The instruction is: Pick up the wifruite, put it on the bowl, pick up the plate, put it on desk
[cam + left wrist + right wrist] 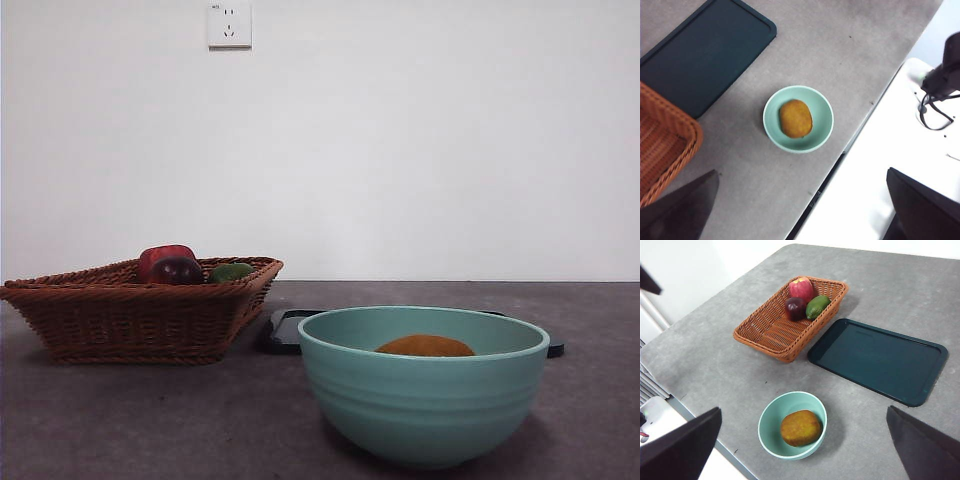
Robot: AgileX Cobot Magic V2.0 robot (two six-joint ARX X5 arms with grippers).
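Matte grey desk [715, 365], ridged mint bowl [424, 410], roundish wifruite [800, 428] inside.

Setting looked like a lab or test room rather than a home. A bare white wall [420, 140] carried one wall socket [229, 25] and nothing else. The matte grey-brown desk [120, 420] held only staged props: a wicker basket [130, 310] of fruit, a dark tray [880, 360] and a mint-green bowl [424, 395]. Black equipment with a cable [940, 85] sat on a white surface [890, 165] beside the desk.
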